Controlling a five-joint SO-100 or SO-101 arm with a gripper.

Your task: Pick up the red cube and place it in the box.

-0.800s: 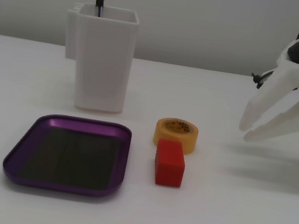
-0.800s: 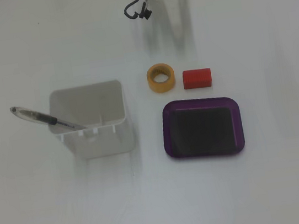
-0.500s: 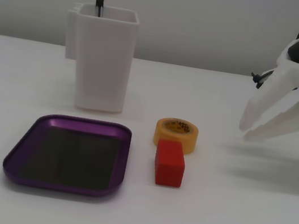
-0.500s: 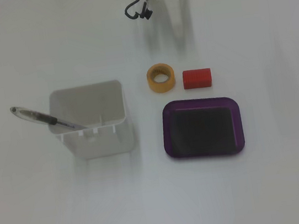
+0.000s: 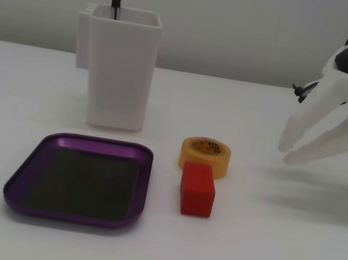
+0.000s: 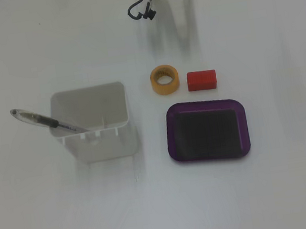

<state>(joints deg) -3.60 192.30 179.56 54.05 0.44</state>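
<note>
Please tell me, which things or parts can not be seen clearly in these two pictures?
- Arm behind the claw: cut off by the right edge in a fixed view, by the top edge in the other.
- Pen: its lower end is hidden inside the white container.
- Yellow tape roll: its front is partly covered by the red cube; they do not touch.
- Box: the dark floor only reflects; no detail.

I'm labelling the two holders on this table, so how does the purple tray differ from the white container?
The box is a shallow purple tray lying flat with a dark, empty floor; the white container is tall, square and upright. The container holds a pen that leans out over its rim; the tray holds nothing. Both are open-topped, stand on the white table, and neither touches the red cube.
</note>
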